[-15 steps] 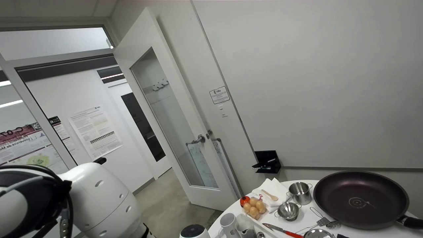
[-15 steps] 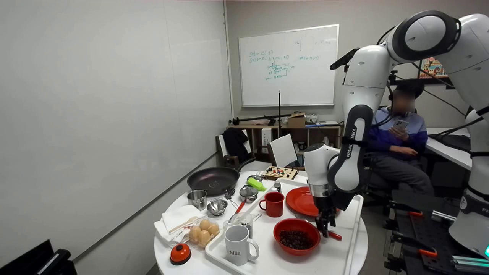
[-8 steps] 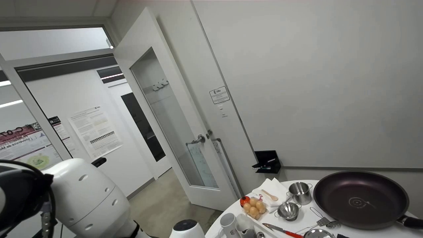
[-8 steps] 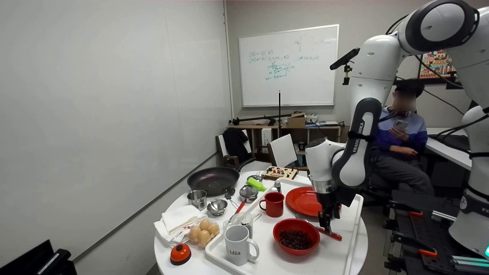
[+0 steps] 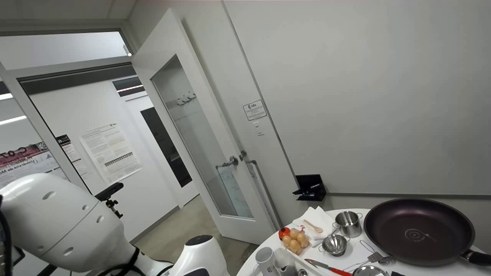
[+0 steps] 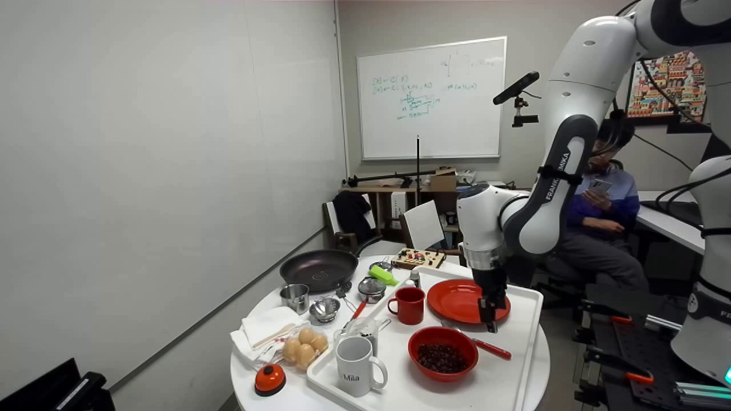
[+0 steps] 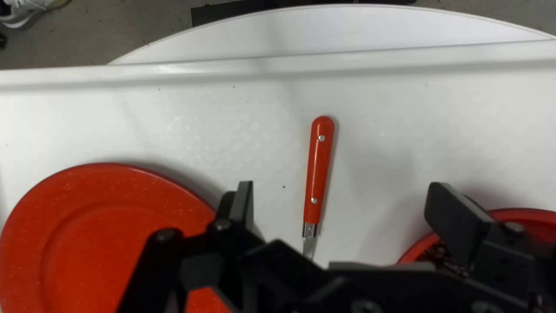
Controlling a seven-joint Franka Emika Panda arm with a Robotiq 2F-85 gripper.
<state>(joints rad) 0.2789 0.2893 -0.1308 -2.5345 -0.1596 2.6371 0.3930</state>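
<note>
While the fingers (image 7: 456, 217) stand wide apart with nothing in their grip, the utensil (image 7: 319, 169) lies on the tray (image 7: 391, 117) between plate (image 7: 91, 243) and bowl (image 6: 442, 335), so nothing is lifted, though whether its handling is finished or yet to begin I cannot tell.

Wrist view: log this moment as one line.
Black two-finger gripper: open, empty | red-handled metal utensil: on white rectangular tray, between round red plate and round red bowl
</note>
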